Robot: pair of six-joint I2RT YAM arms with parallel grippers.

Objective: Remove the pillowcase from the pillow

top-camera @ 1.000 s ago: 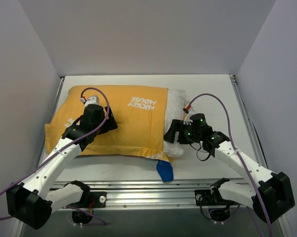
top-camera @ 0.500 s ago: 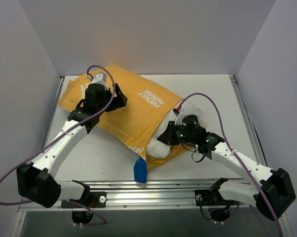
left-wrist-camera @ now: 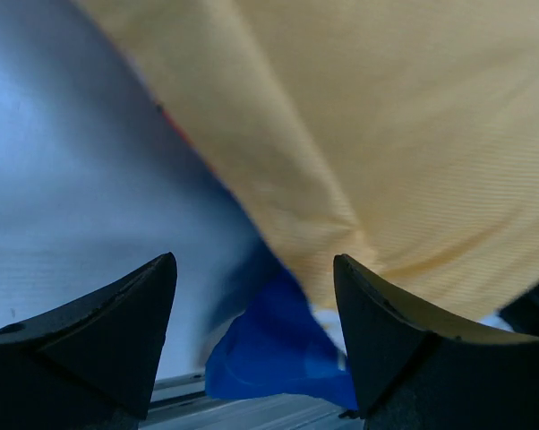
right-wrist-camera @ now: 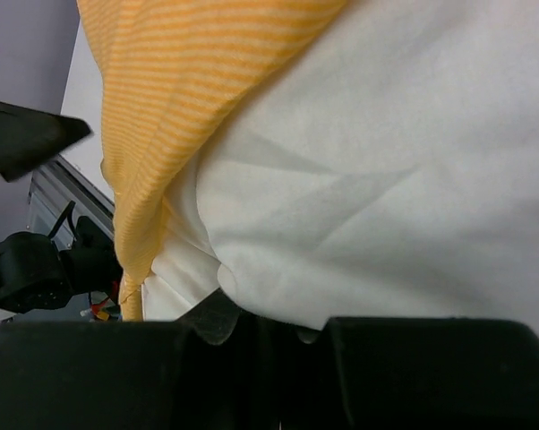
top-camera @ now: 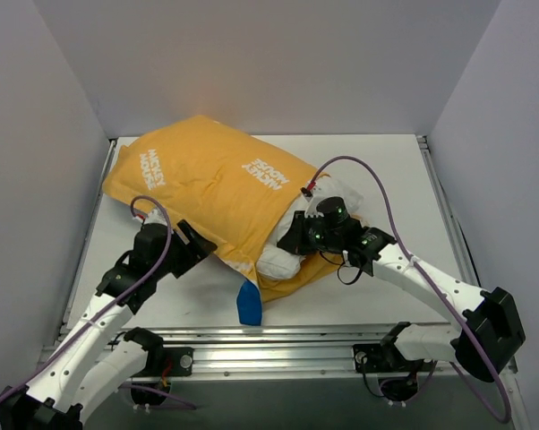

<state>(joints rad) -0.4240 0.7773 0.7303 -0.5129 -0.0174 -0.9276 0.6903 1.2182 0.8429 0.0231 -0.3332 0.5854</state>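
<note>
Pinching the pillow (top-camera: 274, 262) at its bared end, the right pincer (top-camera: 292, 237) newly shuts as anchor; the left pincer (top-camera: 200, 244), pulled back, gapes empty beside the pillowcase (top-camera: 207, 179).

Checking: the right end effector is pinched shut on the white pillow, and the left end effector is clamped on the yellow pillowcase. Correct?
Not quite. The left end effector is open and holds nothing. The left wrist view shows its jaws apart, with the yellow pillowcase beyond them. The right end effector is indeed pinched shut on the white pillow.
</note>
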